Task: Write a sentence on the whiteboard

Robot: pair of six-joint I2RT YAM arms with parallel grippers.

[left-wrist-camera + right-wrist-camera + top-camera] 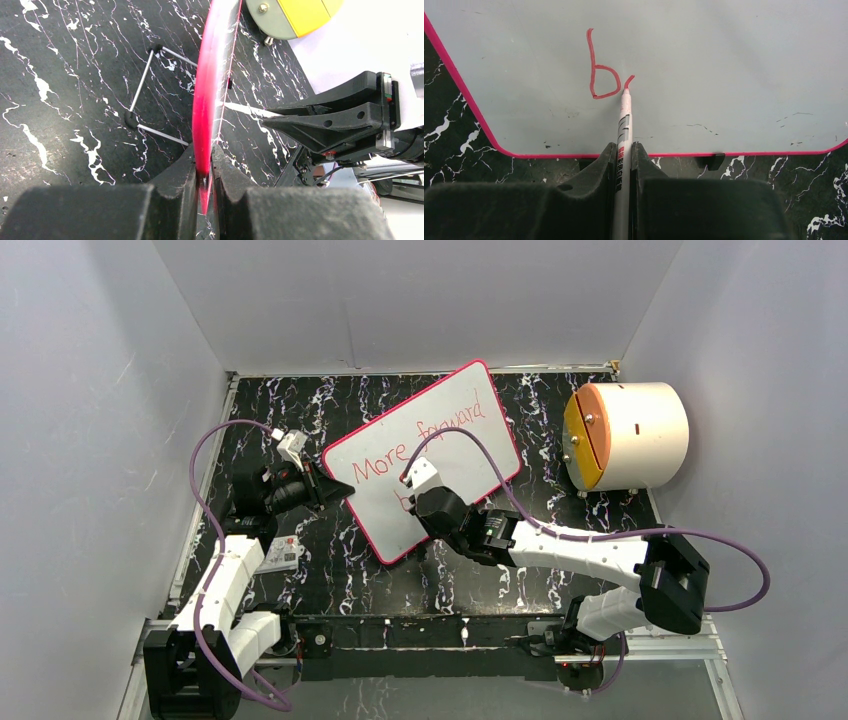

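The whiteboard (455, 455) with its red-pink rim stands tilted on the black marble table, seen edge-on (210, 75) in the left wrist view. Red words "More forward" (420, 440) run across it. My left gripper (337, 488) (204, 170) is shut on the board's left rim. My right gripper (412, 502) (624, 152) is shut on a white marker (625, 120), whose red tip touches the board (724, 60) just right of a red "b" (601, 75), at the foot of a short fresh stroke. In the top view the right wrist partly hides the second line.
A white cylinder with an orange and yellow face (625, 435) sits at the back right. A small printed card (283, 554) lies by the left arm. A wire stand (150, 95) props the board from behind. Grey walls close in three sides.
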